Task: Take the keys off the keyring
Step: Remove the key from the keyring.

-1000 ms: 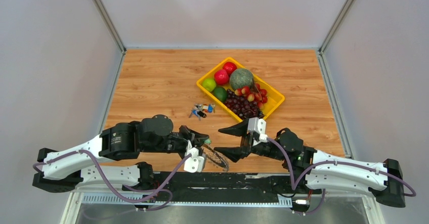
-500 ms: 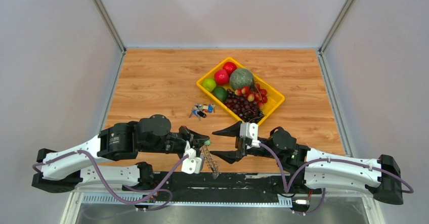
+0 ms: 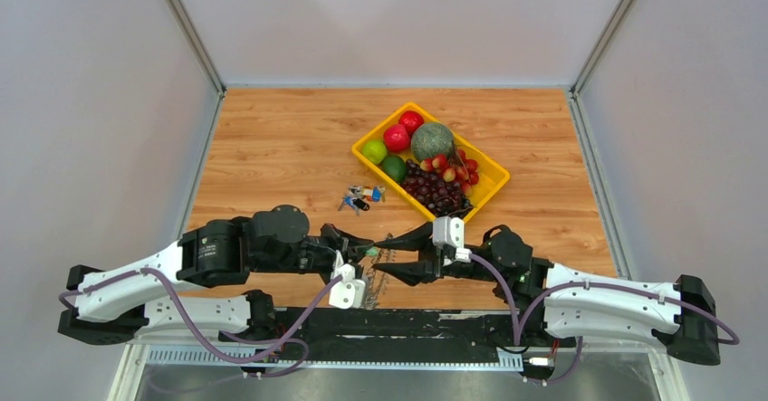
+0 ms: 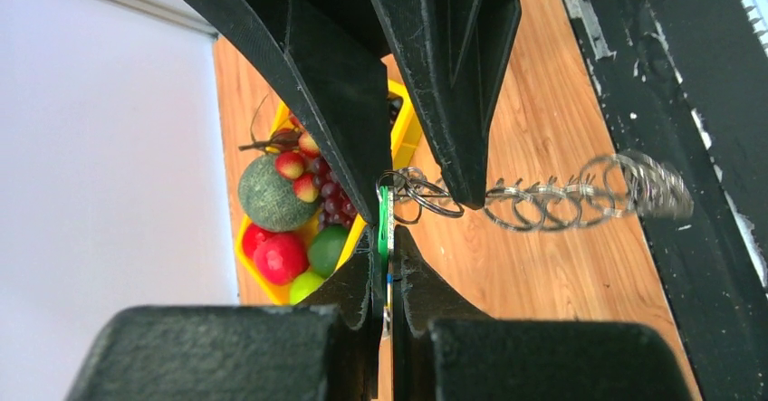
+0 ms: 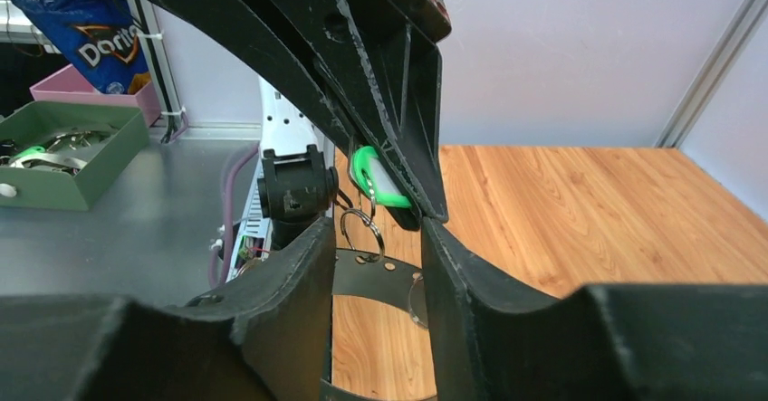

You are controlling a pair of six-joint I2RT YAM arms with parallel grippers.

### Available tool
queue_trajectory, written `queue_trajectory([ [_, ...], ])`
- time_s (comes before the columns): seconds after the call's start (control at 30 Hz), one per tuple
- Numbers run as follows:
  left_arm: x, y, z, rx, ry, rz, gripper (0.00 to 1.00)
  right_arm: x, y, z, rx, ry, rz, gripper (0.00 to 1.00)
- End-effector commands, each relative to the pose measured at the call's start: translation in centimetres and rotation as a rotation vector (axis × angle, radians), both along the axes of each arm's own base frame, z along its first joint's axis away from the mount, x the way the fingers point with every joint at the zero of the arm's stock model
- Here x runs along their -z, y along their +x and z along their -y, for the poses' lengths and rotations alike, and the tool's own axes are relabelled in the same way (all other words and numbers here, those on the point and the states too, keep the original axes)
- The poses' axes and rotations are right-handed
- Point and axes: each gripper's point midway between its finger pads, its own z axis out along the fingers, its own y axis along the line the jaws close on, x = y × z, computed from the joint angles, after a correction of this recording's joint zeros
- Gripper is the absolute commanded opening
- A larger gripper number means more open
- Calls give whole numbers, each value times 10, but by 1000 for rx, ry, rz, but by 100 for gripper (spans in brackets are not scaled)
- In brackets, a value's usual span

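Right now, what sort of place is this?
Probably a robotics lab cell: plain grey partition walls enclose the wooden tabletop; a green parts tray sits on a grey metal bench.

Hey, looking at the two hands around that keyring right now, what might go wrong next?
1. The left hand pinches only the thin green tag; a tug by the right hand could pull it free and drop the rings.
2. The right hand's open jaws straddle the small rings close beside the left hand, so shutting may bump it or grab the tag instead.

One keyring [image 3: 379, 276], one tray [image 3: 490, 180], one melon [image 3: 432, 140], one coloured-key bunch [image 3: 362, 196]
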Motion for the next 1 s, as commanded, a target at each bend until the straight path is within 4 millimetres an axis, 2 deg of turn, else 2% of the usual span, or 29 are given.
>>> queue_trajectory([
  [0.0,-18,3,5,-5,-52,32,0,-34,-9,-5,-57,76,8,39],
  [0.23,-19,7,4,-28,-45,33,0,-31,-15,-14,-108,44,-5,23],
  [0.5,-25,11,-2,-58,-64,45,0,-29,-18,-10,-117,44,-9,8],
  [0.53,-38,8,-14,-59,-115,54,0,-30,-18,-9,-118,45,-9,8],
  [0.6,-27,11,-4,-62,-69,47,0,-30,-18,-8,-117,47,-39,7],
  [0.77,-28,11,-3,-65,-73,43,0,-29,-16,-10,-108,42,-64,0],
  [0.8,-28,11,-3,-66,-74,42,0,-29,-16,-10,-108,41,-70,0],
  [0.87,-27,12,-4,-70,-71,42,0,-27,-15,-11,-102,32,-82,10],
  [0.97,-26,13,-5,-84,-64,36,0,-25,-12,-10,-83,20,-95,15],
])
